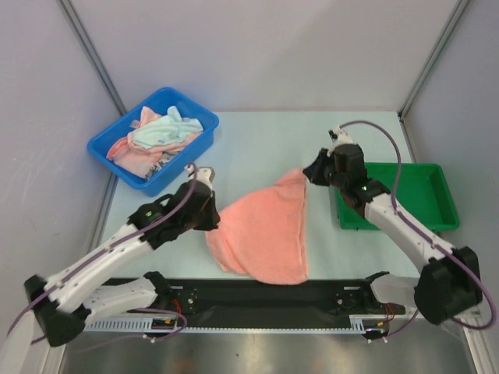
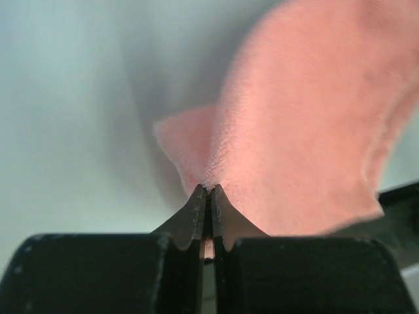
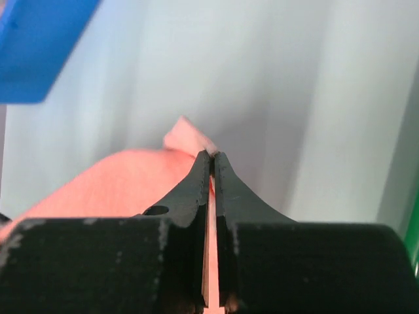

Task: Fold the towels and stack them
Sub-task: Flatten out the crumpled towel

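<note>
A salmon-pink towel hangs stretched between both grippers over the middle of the table, its lower edge resting near the front. My left gripper is shut on its left corner; the left wrist view shows the cloth pinched at my gripper. My right gripper is shut on the towel's upper right corner, and in the right wrist view pink cloth shows between and beside the shut jaws of my gripper. More towels, pink and pale mint, lie heaped in the blue bin.
The blue bin stands at the back left of the table. A green tray sits at the right, partly under the right arm. A black rail runs along the front edge between the arm bases.
</note>
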### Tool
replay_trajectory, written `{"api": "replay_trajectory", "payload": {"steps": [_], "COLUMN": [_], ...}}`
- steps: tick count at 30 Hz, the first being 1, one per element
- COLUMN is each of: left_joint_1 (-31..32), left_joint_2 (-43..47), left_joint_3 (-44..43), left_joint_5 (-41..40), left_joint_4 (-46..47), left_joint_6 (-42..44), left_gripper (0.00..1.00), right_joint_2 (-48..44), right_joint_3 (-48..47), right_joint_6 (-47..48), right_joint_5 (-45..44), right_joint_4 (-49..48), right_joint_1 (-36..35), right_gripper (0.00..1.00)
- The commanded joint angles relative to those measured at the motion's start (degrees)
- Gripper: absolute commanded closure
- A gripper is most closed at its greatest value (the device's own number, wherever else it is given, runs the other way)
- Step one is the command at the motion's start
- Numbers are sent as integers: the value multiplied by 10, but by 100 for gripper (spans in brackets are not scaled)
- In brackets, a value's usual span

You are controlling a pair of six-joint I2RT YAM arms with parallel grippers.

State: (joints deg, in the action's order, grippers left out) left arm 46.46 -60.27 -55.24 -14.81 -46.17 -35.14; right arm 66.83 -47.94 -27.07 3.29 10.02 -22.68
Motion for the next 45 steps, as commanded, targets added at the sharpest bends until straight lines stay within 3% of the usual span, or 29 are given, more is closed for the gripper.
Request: {"api": "replay_trajectory", "payload": {"steps": [1, 3, 5, 12, 15, 17, 18, 21, 23, 25, 26, 29, 33, 36, 37, 40, 45], "left_joint_1": [-1, -1, 0, 27, 48, 71, 79, 89, 80, 44, 23, -60, -113, -115, -110, -100, -100], "left_joint_2": [92, 157, 188, 217, 206, 181, 164, 97, 56, 19, 1, -69, -178, -270, -300, -336, -378], "left_joint_3": [41, 108, 174, 300, 321, 314, 308, 244, 179, 55, -18, -106, -166, -172, -147, -111, -73], "left_joint_5": [89, 187, 233, 362, 427, 464, 474, 509, 451, 315, 280, 197, 134, 183, 241, 278, 242], "left_joint_4": [-17, 46, 104, 223, 296, 342, 355, 384, 316, 242, 182, 139, 122, 128, 172, 247, 280], "left_joint_6": [-11, -23, -49, -71, -71, -61, -57, -30, 8, 42, 46, 60, 83, 119, 130, 151, 153], "left_gripper": [92, 88, 84, 100, 98, 91, 72, 48, 38, 27, 25, 25, 25, 29, 31, 30, 30], "right_joint_2": [86, 146, 195, 291, 308, 312, 312, 302, 294, 288, 282, 270, 178, 138, 131, 106, 89], "right_joint_3": [-99, -127, -165, -222, -245, -250, -254, -267, -267, -252, -244, -195, -114, -93, -88, -65, -55], "right_joint_6": [40, 46, 59, 87, 97, 99, 100, 97, 84, 86, 88, 94, 77, 57, 53, 43, 44], "right_joint_5": [-14, -9, -9, -2, 2, 26, 33, 38, 8, -7, -12, 29, 52, 43, 33, 27, 25], "right_joint_4": [-78, -89, -89, -91, -81, -71, -63, 38, 92, 160, 183, 234, 215, 210, 207, 193, 185], "right_joint_1": [10, 14, 14, 29, 35, 36, 36, 34, 38, 36, 35, 31, -1, -20, -30, -34, -40], "right_gripper": [100, 100, 100, 100, 100, 100, 100, 100, 100, 100, 100, 100, 100, 100, 100, 100, 100]}}
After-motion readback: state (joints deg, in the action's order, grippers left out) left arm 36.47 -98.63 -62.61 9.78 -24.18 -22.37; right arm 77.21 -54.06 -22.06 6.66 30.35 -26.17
